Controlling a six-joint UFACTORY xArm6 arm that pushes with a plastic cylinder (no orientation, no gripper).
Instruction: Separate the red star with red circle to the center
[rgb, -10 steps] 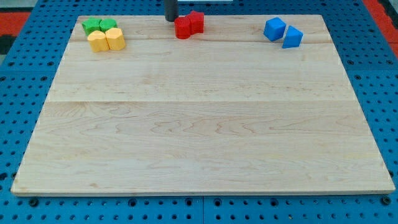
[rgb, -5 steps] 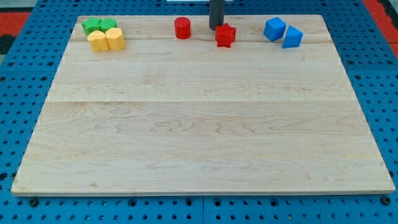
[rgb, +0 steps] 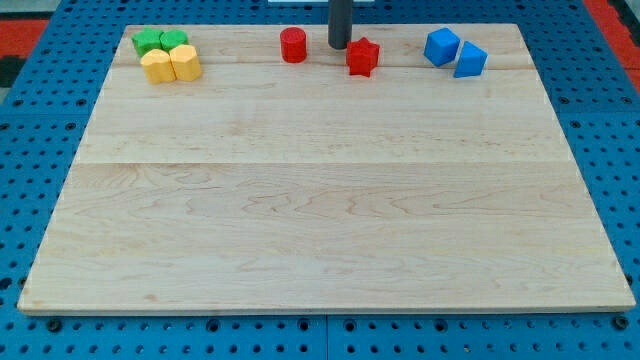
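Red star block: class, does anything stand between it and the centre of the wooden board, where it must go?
Nothing visible does. The red star block sits near the view's top edge of the wooden board, my tip just to its left; no block lies between it and the centre.

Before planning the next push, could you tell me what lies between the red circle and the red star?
Only my tip, nearer the red star than the red circle, in the camera view.

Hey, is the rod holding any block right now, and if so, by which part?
Nothing is held. My tip stands between the red circle and the red star.
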